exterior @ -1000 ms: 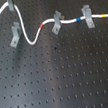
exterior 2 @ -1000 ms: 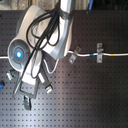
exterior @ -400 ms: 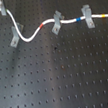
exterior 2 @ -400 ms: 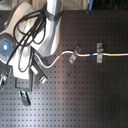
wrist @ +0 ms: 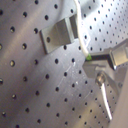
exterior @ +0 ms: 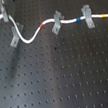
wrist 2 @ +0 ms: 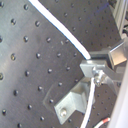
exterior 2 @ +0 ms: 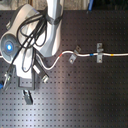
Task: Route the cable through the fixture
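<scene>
The white cable runs from the first exterior view's right, with yellow, blue and red bands, then loops down and climbs at the left. The fixture, a grey forked clip, stands just left of that loop. The cable passes beside the fixture, not through its fork. The fixture also shows in the first wrist view and in the second wrist view. My gripper is shut on the cable close above the fixture. In the second exterior view the gripper is largely hidden under the arm.
A slimmer slanted grey clip and an upright squarish clip hold the cable further right. The black perforated board spreads across the front. The robot's base with black hoses fills the second exterior view's left.
My gripper has carried the cable's free end toward the first exterior view's left and lower. The loop now hangs beside the fixture.
</scene>
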Controlling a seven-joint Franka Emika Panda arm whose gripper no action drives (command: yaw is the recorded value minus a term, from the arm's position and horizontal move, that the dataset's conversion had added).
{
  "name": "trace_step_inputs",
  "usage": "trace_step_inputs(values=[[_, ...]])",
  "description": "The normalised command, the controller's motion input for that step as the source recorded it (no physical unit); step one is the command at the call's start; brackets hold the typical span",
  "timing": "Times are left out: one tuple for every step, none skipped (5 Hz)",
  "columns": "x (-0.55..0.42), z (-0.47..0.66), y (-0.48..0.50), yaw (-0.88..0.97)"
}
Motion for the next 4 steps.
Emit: trace_step_inputs(values=[[-0.165,0.07,0.13,0.05],[-0.156,0.04,0.087,0.02],[-0.098,0.49,0.262,0.0],[-0.082,0.43,0.448,0.0]])
